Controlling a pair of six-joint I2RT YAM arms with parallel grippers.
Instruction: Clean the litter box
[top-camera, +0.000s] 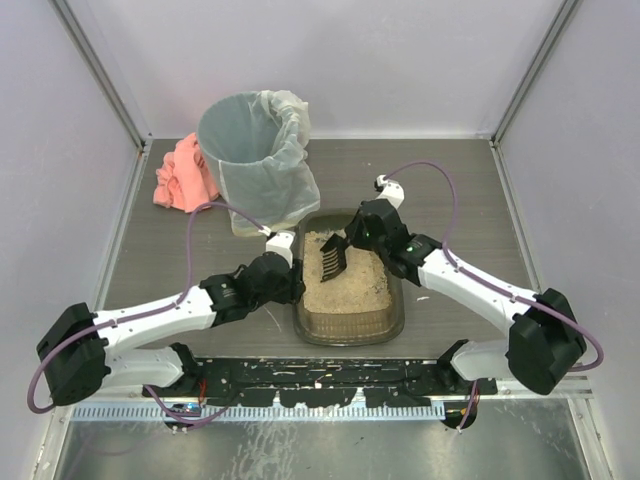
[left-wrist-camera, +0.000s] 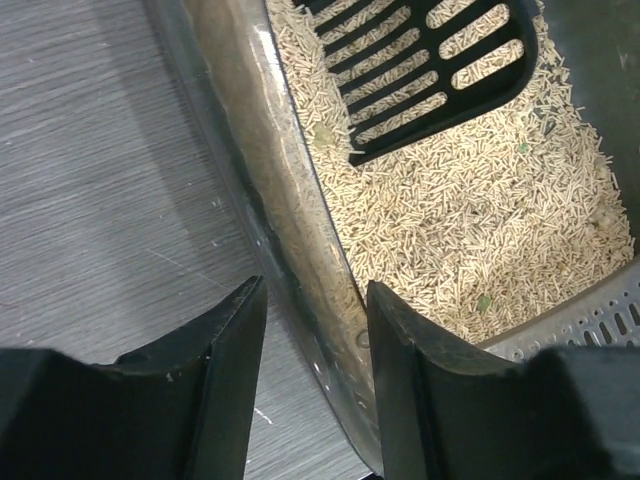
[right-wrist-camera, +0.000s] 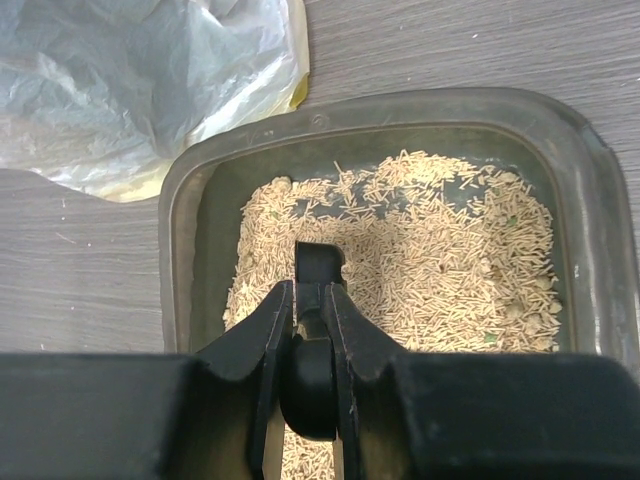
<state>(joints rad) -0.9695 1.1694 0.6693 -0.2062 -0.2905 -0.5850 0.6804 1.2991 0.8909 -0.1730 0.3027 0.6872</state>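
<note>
The litter box (top-camera: 349, 336) is a shallow dark tray of beige litter in the middle of the table. My right gripper (top-camera: 354, 238) is shut on the handle of the black slotted scoop (top-camera: 333, 257), whose blade rests tilted on the litter at the box's far left. In the right wrist view the jaws (right-wrist-camera: 310, 290) clamp the scoop handle (right-wrist-camera: 319, 264) above the box (right-wrist-camera: 400, 105). My left gripper (top-camera: 296, 284) is open and straddles the box's left wall (left-wrist-camera: 270, 150). The inner finger is against the wall and the outer finger stands apart from it (left-wrist-camera: 312, 292). The scoop blade (left-wrist-camera: 430, 60) shows ahead.
A round grey bin (top-camera: 250, 150) with a clear plastic liner stands just beyond the box's far left corner; its liner (right-wrist-camera: 130, 80) shows in the right wrist view. A pink cloth (top-camera: 183, 175) lies left of the bin. Walls enclose the table.
</note>
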